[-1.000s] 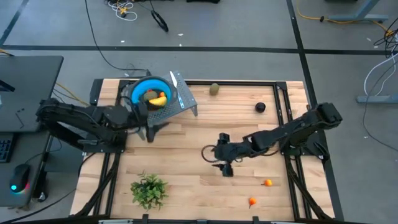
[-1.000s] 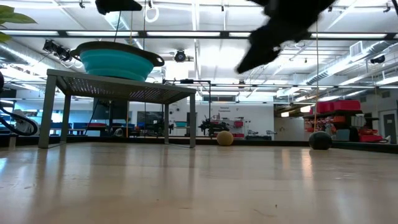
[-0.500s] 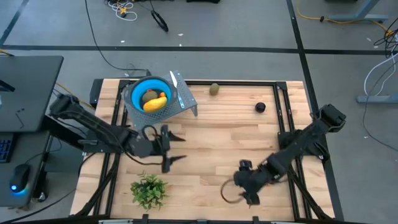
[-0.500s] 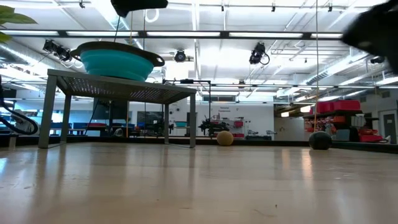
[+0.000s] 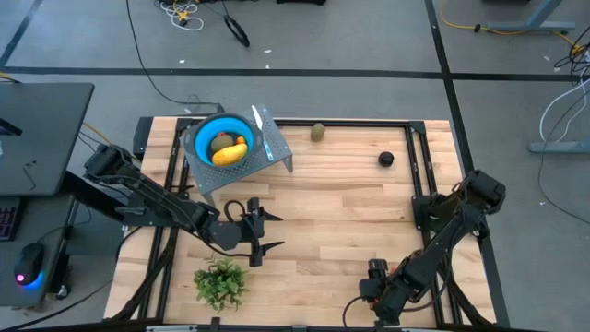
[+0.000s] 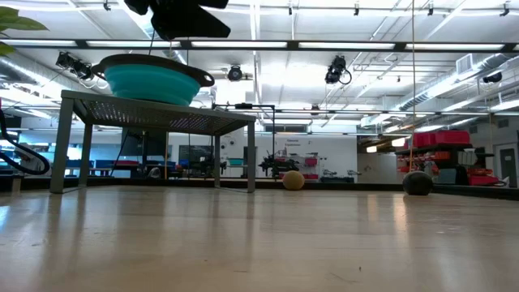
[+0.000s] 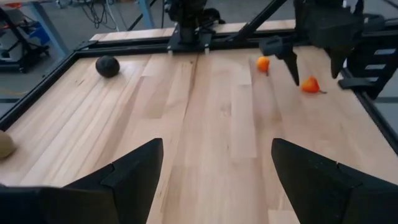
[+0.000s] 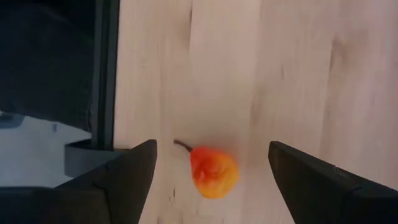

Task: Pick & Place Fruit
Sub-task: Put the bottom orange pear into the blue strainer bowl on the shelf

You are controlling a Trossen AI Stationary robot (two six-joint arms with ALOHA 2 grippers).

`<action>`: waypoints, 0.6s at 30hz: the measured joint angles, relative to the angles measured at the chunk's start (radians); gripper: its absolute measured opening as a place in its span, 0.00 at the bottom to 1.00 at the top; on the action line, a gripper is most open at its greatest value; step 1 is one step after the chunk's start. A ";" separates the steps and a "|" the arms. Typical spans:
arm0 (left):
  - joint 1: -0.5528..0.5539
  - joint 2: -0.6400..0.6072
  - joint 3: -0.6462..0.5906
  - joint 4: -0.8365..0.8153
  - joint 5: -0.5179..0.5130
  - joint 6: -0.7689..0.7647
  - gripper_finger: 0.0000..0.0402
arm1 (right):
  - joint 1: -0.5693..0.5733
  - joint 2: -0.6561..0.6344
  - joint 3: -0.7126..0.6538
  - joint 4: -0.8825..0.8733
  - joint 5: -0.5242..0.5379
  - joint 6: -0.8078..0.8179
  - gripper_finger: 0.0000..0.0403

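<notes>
My right gripper (image 5: 377,293) hangs open near the table's near edge, pointing down. A tiny orange fruit with a stem (image 8: 212,172) lies on the wood between its fingers, untouched. A second orange fruit (image 7: 263,63) lies close by. My left gripper (image 5: 259,236) is open above the table's middle-left, near the plant sprig (image 5: 221,282). The blue bowl (image 5: 224,138) sits on a grey perforated stand and holds a yellow-orange piece (image 5: 232,151) and an olive oval. Another olive oval (image 5: 317,132) and the dark ball (image 5: 385,159) rest near the far edge.
The grey stand (image 6: 154,118) raises the bowl above the far-left part of the table. A black frame rail (image 8: 106,74) runs along the table edge right beside the orange fruit. Bare wood lies between the two grippers.
My left gripper has left the bowl on the stand and swung toward the near edge and the table's middle. My right gripper has travelled from the table's middle to the near edge and now stands over an orange fruit. No fruit has moved.
</notes>
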 joint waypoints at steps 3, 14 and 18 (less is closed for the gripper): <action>0.000 0.000 0.000 0.006 -0.010 0.001 0.76 | 0.012 0.009 0.000 0.001 0.014 0.015 0.79; 0.000 0.000 0.000 0.008 -0.015 -0.030 0.76 | 0.067 0.091 0.000 0.007 0.039 0.049 0.72; 0.000 0.000 0.000 0.008 -0.015 -0.027 0.76 | 0.073 0.096 0.001 0.002 0.065 0.045 0.68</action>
